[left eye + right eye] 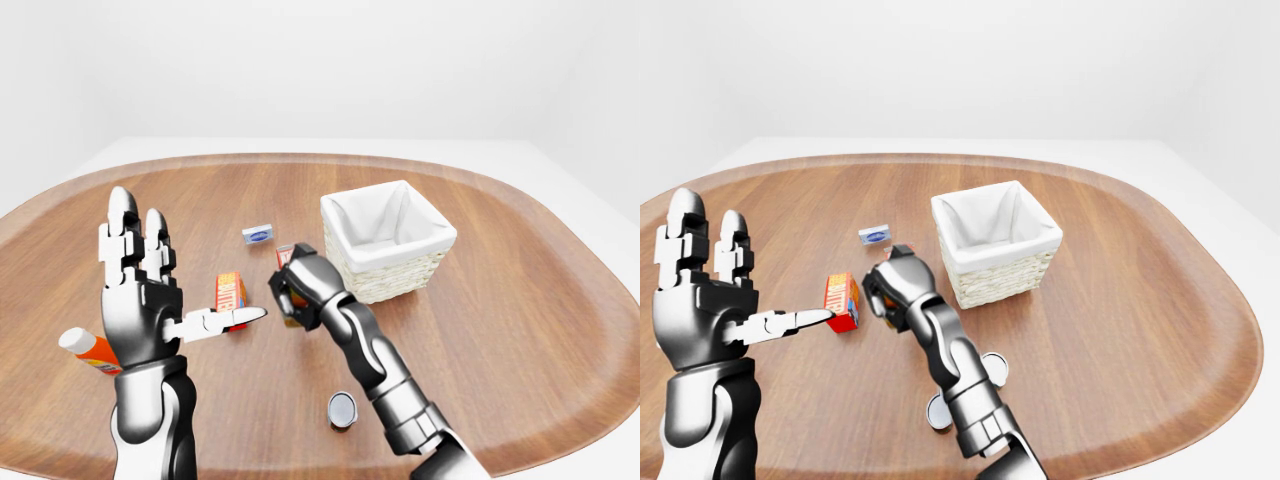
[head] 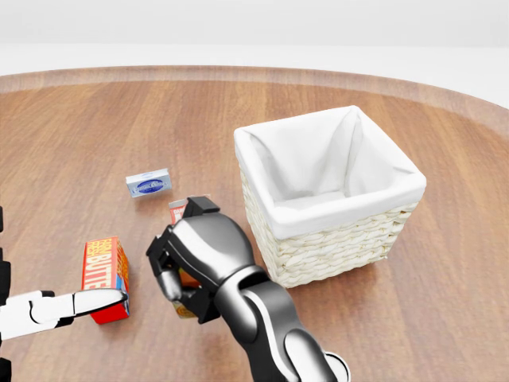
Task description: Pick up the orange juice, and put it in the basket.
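Right hand fingers closed around the orange juice beside the basket, already lifting it; left hand open, holding nothing.

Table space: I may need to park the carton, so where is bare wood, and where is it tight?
Bare wood lies right of the basket and above the small blue box. It is crowded left of the basket: the right hand, milk carton and butter box cluster there.
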